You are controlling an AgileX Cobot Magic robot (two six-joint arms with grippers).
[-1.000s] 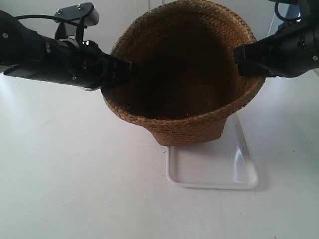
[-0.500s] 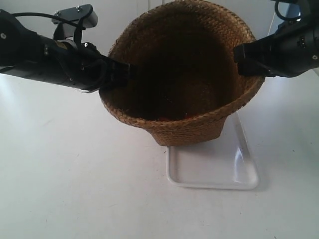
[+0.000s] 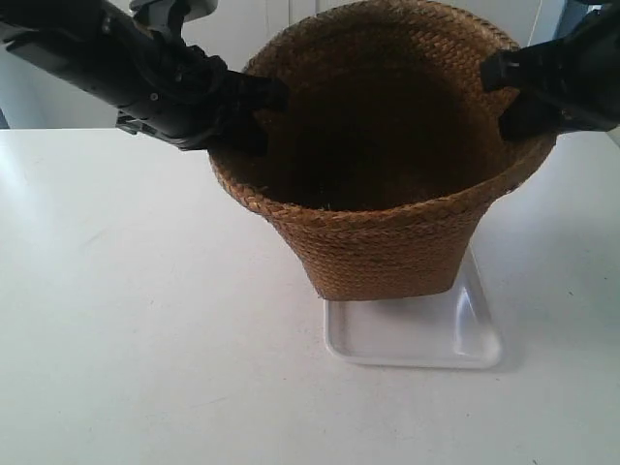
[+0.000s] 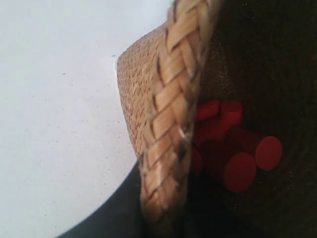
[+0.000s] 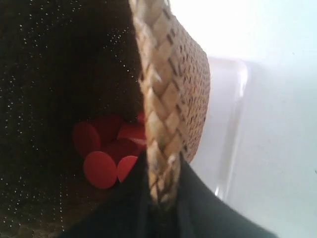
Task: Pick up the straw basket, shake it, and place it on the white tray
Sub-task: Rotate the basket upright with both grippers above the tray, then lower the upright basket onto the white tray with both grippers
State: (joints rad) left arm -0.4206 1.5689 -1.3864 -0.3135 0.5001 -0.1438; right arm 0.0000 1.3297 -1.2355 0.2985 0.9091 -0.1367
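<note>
I'm pinching the straw basket (image 3: pixel 378 252) by its braided rim, my left jaws clamping one side and my right jaws clamping the opposite side. It's looking lifted off the counter (image 3: pixel 145 339), hanging over the far end of the white tray (image 3: pixel 480 334), with red cylinders (image 4: pixel 240 171) lying at its bottom. I'm reckoning this is the shake step. Next I'm needing both arms lowering together, keeping the base level and centred inside the tray's rim.

rough braided straw basket (image 3: pixel 378 242), glossy white tray (image 3: pixel 426 336) probably plastic, matt white tabletop (image 3: pixel 145 339), smooth red pieces (image 4: pixel 240 171)
</note>
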